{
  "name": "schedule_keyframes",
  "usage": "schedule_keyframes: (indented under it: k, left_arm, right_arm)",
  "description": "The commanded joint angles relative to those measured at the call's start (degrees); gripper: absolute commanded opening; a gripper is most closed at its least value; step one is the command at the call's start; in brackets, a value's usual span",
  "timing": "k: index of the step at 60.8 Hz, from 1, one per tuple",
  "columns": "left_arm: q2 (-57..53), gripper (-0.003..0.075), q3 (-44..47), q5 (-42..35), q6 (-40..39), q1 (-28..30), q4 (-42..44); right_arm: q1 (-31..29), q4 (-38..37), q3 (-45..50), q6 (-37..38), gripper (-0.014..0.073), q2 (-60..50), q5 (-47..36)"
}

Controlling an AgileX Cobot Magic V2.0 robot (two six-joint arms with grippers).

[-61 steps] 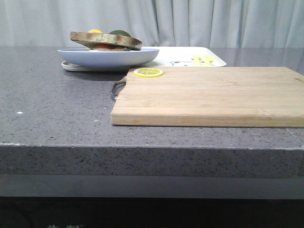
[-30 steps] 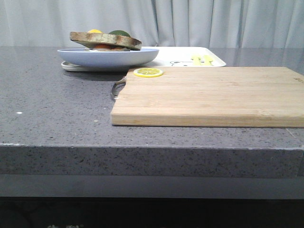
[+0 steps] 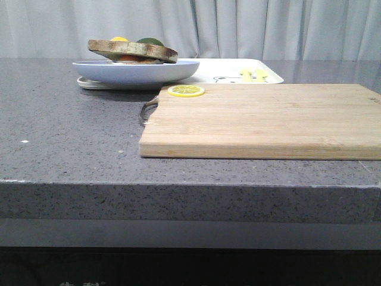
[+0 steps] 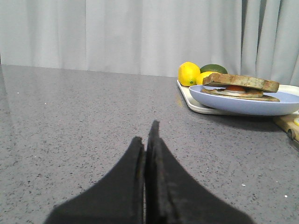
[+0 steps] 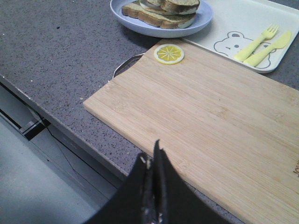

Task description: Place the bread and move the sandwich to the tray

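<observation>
Left pincer (image 4: 148,154) closed to a narrow seam with nothing between the fingers, low over bare grey countertop (image 4: 70,121); ahead and to its right, well apart, sandwich (image 4: 240,85) stacked on pale blue plate (image 4: 243,102), plate resting on the near end of the white tray (image 4: 196,103), a lemon (image 4: 188,73) and a green fruit (image 4: 214,68) just behind. Right pincer (image 5: 152,179) likewise pressed shut and empty, poised above the near edge of the wooden cutting board (image 5: 210,112); beyond it, lemon slice (image 5: 169,53) on the board's far corner, then the plate with bread (image 5: 180,5) topping the stack, tray with bear print and yellow fork and knife alongside.
</observation>
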Motion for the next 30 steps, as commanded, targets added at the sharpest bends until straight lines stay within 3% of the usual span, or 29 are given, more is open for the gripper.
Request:
schedule_keyframes:
  k: [1,16,30]
  left_arm:
    - [-1.2,-0.0017,0.4,-5.2,0.2,0.0,-0.5]
    - [-1.1,-0.0017,0.4,-5.2,0.2,0.0,-0.5]
    - [-1.1,-0.0017,0.4,-5.2,0.2,0.0,-0.5]
  right_arm:
    - [-0.3,0.7,-1.5,-0.3,-0.0068,-0.1,-4.2]
    - [-2.1,1.0,0.9,-0.3,-0.0068,-2.9,-5.5]
    - [-17.6,-2.2,16.1,-0.3,-0.0068,-15.4,-23.6]
